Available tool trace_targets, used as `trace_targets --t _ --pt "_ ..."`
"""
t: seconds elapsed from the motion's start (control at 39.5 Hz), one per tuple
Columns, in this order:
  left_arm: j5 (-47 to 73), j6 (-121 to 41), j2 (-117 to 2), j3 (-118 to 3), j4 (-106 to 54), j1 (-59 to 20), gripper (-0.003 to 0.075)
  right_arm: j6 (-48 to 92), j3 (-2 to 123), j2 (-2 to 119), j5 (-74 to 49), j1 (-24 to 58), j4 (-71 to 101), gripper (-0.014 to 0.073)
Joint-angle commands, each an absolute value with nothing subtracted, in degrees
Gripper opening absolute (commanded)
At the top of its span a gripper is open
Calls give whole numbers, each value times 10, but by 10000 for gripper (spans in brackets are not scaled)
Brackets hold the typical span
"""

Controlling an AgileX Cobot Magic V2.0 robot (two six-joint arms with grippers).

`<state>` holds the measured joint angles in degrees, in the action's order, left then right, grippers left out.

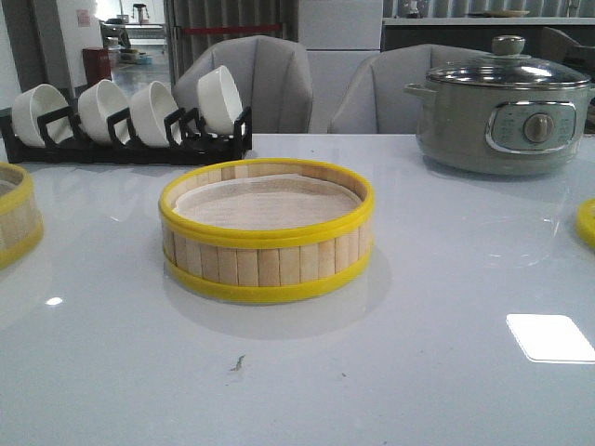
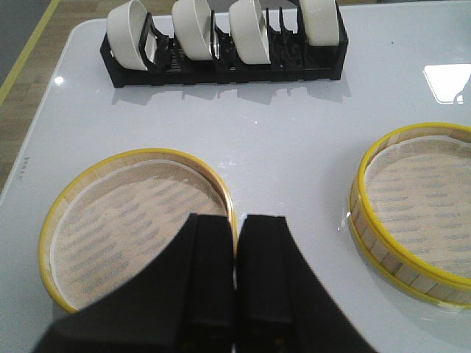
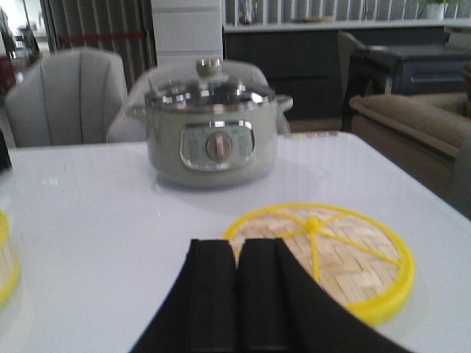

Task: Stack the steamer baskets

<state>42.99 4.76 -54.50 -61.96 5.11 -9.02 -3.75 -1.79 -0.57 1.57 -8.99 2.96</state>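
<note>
Front view gives us a steamer basket (image 1: 267,232): pale slats, yellow rims, whitish liner; both our grippers (image 2: 235,287) (image 3: 235,294) nearly shut.

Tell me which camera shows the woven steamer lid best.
The right wrist view: the woven lid lies flat on the table with its weave, knob and most of its yellow rim visible, partly behind the right end effector. The front view catches only a yellow sliver at its right edge; the left wrist view shows none.

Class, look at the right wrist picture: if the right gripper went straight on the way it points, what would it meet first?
Probably the electric pot beyond the nearly shut right gripper; the woven lid lies nearer but below its path, though depth is unclear.
</note>
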Motion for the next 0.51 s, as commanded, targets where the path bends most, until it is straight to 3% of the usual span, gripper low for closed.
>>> trace_targets --t 0.0,0.23,0.48 --pt "385 49 -541 -636 49 -92 87 -78 -5 -18 112 -91 35 28" --pt "385 49 -541 -636 50 -92 87 -119 101 18 -24 -91 33 28" --pt "385 49 -541 -636 51 -92 87 -105 272 252 -88 -91 28 28"
